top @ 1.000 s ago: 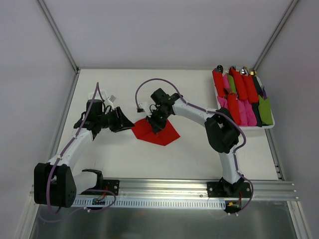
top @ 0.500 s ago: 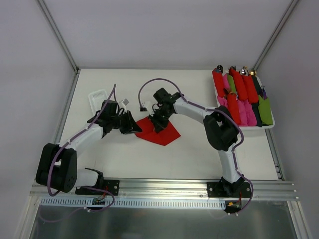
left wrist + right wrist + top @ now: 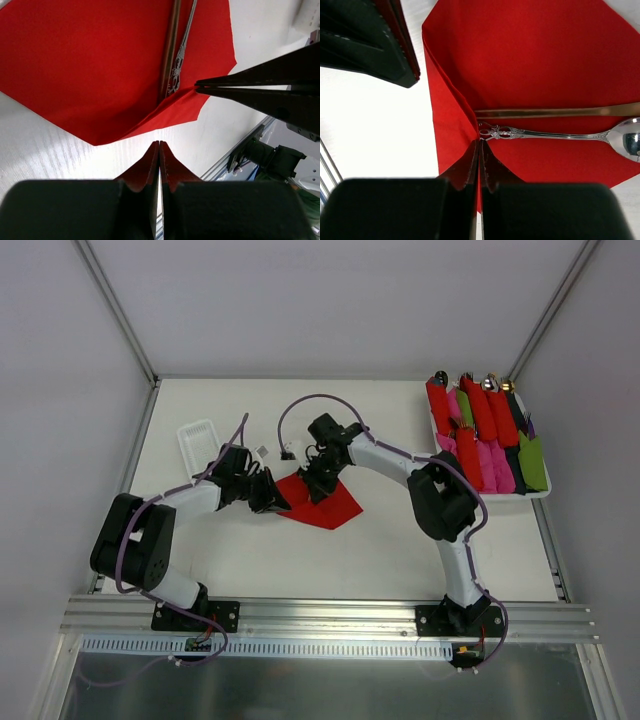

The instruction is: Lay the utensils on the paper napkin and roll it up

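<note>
The red paper napkin (image 3: 325, 504) lies mid-table, with its left edge folded up. Two utensils lie side by side on it: a spoon (image 3: 545, 134) with an ornate handle and a plain flat handle (image 3: 555, 113). They also show in the left wrist view (image 3: 172, 60). My right gripper (image 3: 318, 480) is shut on the napkin's raised fold (image 3: 465, 107) at the utensils' handle ends. Its fingers (image 3: 270, 75) show pinching the red paper (image 3: 90, 65). My left gripper (image 3: 272, 498) is shut and empty, with its tips (image 3: 159, 142) just short of the napkin's left corner.
A white tray (image 3: 540, 494) at the far right holds several red, pink and green rolled bundles (image 3: 488, 430). A small white container (image 3: 197, 440) sits at the left. The left gripper's body (image 3: 370, 40) is close beside the right gripper. A metal rail (image 3: 330, 620) runs along the near edge.
My left arm has swung right and its gripper has come up to the napkin's left corner, uncovering the white container. My right gripper has stayed on the napkin's fold.
</note>
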You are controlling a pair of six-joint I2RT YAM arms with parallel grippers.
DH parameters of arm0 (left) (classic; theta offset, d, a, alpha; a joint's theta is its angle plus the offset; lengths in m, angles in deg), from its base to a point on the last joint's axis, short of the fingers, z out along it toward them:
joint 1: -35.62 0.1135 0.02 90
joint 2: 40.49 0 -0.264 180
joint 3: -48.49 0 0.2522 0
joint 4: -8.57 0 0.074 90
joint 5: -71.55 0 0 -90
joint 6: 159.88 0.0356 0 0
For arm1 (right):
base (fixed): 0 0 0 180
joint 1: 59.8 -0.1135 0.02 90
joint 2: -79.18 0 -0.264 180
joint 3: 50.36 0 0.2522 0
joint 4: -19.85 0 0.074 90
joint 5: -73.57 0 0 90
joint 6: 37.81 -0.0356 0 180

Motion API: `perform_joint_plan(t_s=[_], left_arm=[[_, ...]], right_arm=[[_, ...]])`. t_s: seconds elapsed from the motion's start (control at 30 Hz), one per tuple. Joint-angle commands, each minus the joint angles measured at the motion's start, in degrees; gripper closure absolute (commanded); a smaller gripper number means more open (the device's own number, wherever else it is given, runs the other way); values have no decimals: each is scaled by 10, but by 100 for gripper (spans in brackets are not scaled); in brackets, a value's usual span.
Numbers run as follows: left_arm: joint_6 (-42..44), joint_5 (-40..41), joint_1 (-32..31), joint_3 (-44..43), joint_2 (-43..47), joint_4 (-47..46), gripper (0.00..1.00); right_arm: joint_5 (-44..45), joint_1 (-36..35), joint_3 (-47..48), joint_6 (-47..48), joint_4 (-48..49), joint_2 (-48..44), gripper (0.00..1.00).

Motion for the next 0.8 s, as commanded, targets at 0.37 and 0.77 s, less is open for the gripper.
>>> perform_joint_plan(t_s=[0.37, 0.77], left_arm=[[-19, 8, -3, -47, -98, -25, 100], [-55, 47, -4, -34, -137, -15, 100]], right_arm=[[-6, 8, 30, 7, -11, 21, 100], [29, 17, 41, -17, -11, 2, 81]])
